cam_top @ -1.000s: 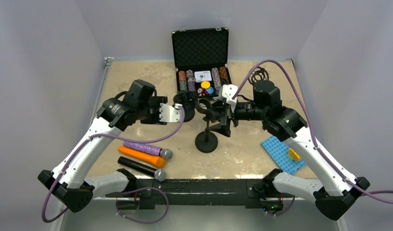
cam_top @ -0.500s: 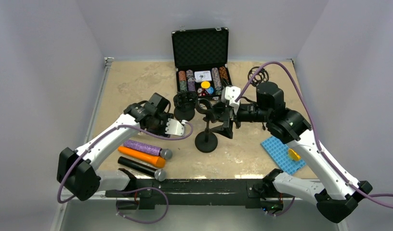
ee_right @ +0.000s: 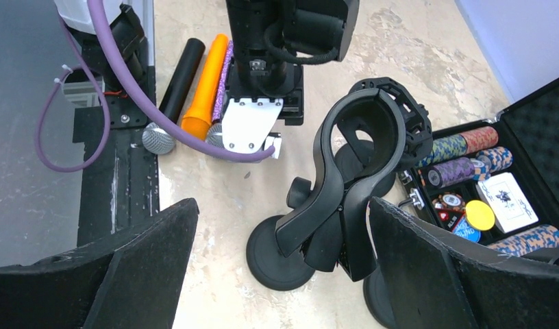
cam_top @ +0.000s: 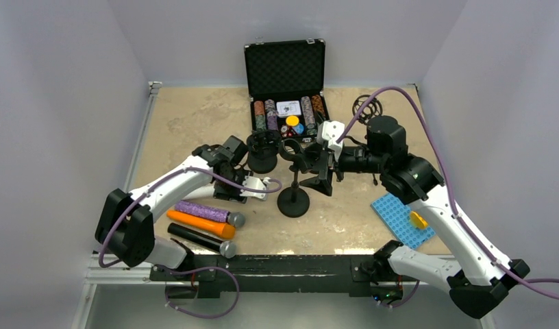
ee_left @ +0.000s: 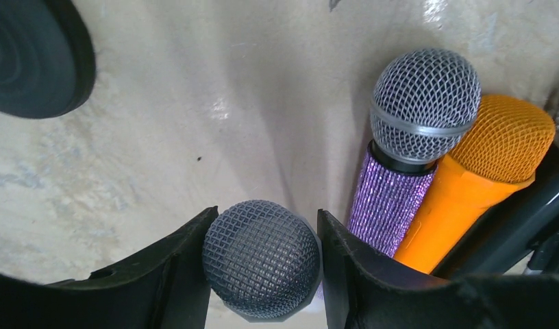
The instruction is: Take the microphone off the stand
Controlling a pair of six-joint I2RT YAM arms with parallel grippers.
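Top view: left gripper (cam_top: 246,188) was down low over the counter (cam_top: 188,116), just left of the stand (cam_top: 294,197) base. It was just beyond the purple microphone (cam_top: 205,210), orange microphone (cam_top: 200,223) and black microphone (cam_top: 201,239), which lay side by side. The right gripper (cam_top: 318,168) sat at the stand's clip (cam_top: 290,149), up off the counter. An open chip case (cam_top: 285,68) stood at the back.

Left wrist: gripper was clamped on a microphone (ee_left: 261,259), grey mesh head pinched between both fingers (ee_left: 164,271). It was off the stand, just above the counter, near the purple microphone.

Right wrist: gripper was spread wide, one finger either side of the clip, neither touching it.
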